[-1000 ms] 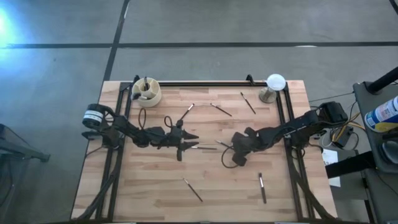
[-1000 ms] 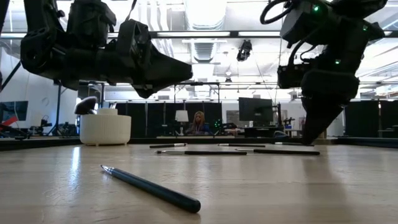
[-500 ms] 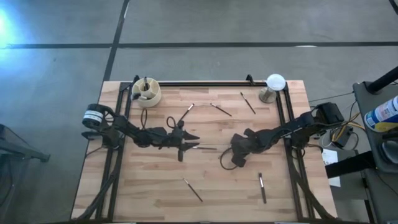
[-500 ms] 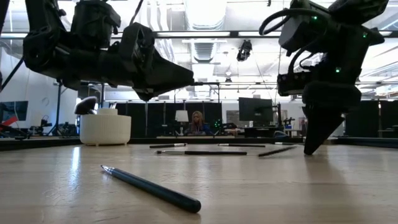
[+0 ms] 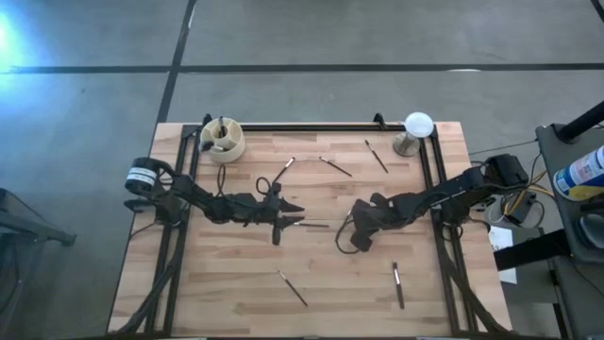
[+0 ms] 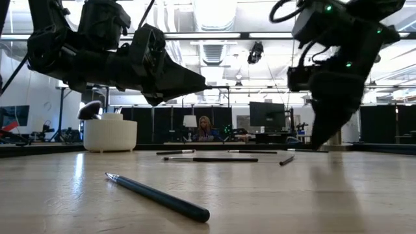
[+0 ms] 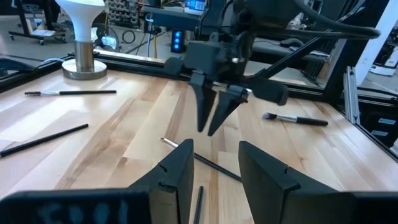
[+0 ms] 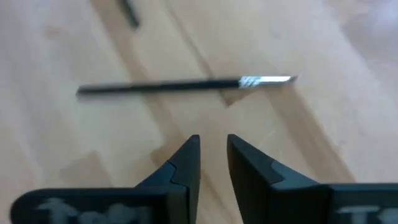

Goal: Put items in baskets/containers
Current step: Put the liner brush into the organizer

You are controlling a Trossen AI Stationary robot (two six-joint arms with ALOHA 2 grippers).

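- Fingers of the left gripper (image 5: 294,214) stand parted and empty over mid-table; a dark brush (image 5: 316,225) lies just beyond their tips, and a careless descent could nudge it away.
- Right gripper (image 8: 213,155) has its fingers slightly apart, holding nothing, above a silver-ferruled brush (image 8: 186,85); closing off-centre would likely roll the thin handle aside.
- Other brushes (image 5: 292,288) lie scattered well apart.
- Cream cup (image 5: 223,140) at the far left corner already holds a few upright brushes.
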